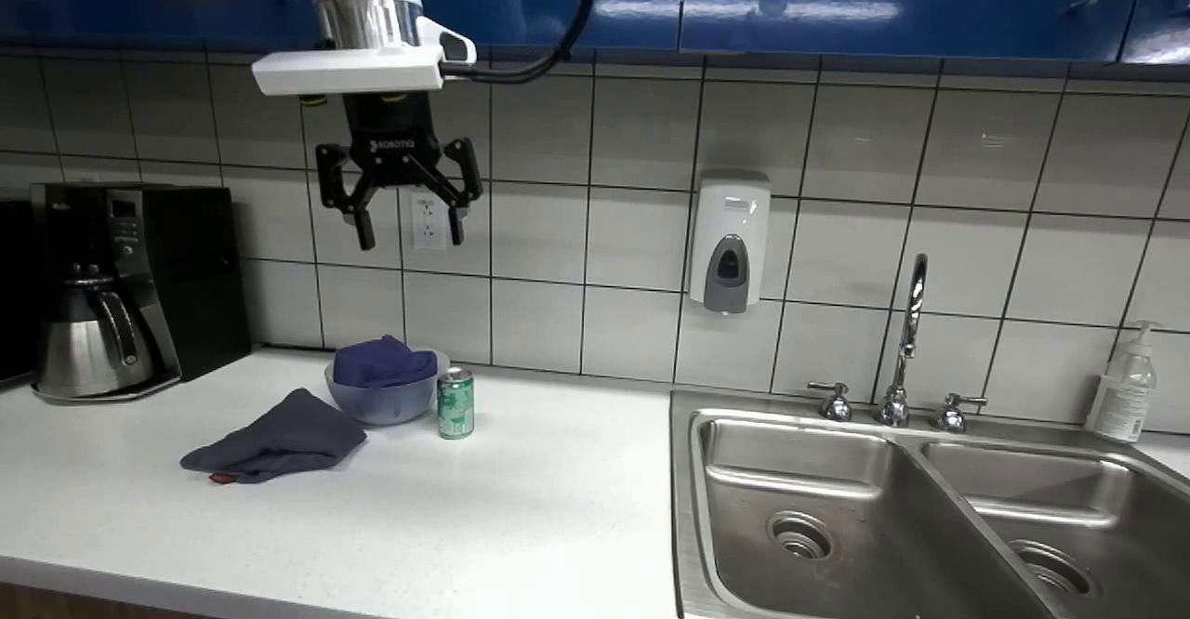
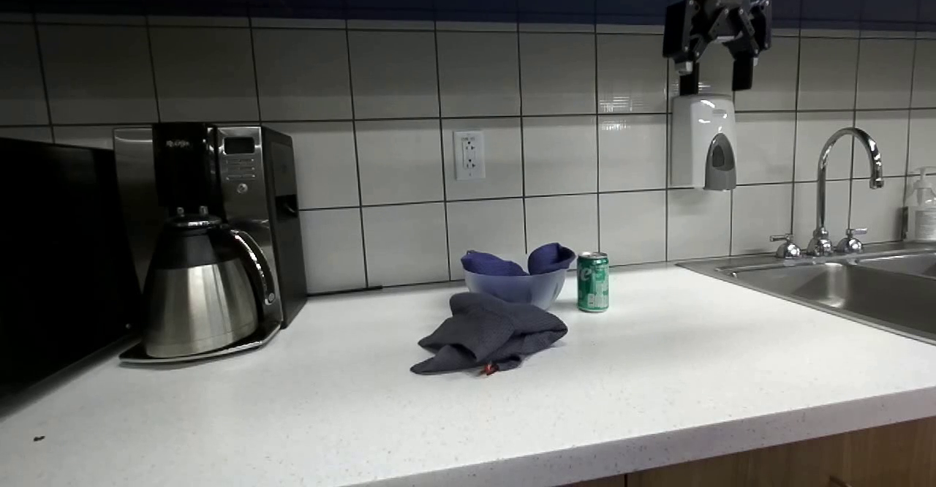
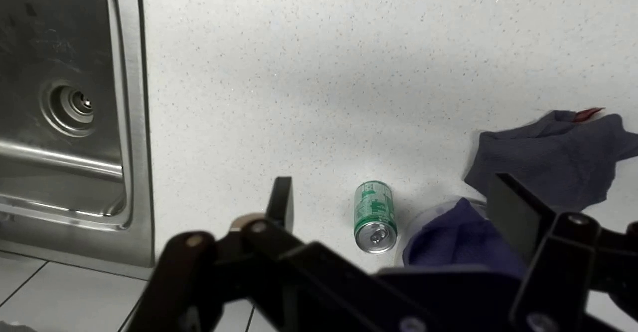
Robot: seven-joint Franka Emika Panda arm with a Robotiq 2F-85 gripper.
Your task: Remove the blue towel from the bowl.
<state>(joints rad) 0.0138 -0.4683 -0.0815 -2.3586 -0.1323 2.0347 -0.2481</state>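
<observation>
The blue towel (image 1: pixel 383 363) is bunched inside a pale translucent bowl (image 1: pixel 386 405) near the back wall. In an exterior view the towel (image 2: pixel 550 258) rises above the rim of the bowl (image 2: pixel 519 289) in two humps. The wrist view shows part of the towel (image 3: pixel 458 237) and the bowl's rim (image 3: pixel 419 218); the rest is hidden by the gripper. My gripper (image 1: pixel 411 240) is open and empty, high above the counter. It also shows in an exterior view (image 2: pixel 716 88) and in the wrist view (image 3: pixel 391 179).
A dark grey towel (image 1: pixel 279 438) lies in front of the bowl. A green can (image 1: pixel 456 403) stands upright beside the bowl. A coffee maker (image 2: pixel 248 216) stands at one end, and a steel sink (image 1: pixel 683 507) at the other. A soap dispenser (image 1: pixel 730 238) hangs on the wall.
</observation>
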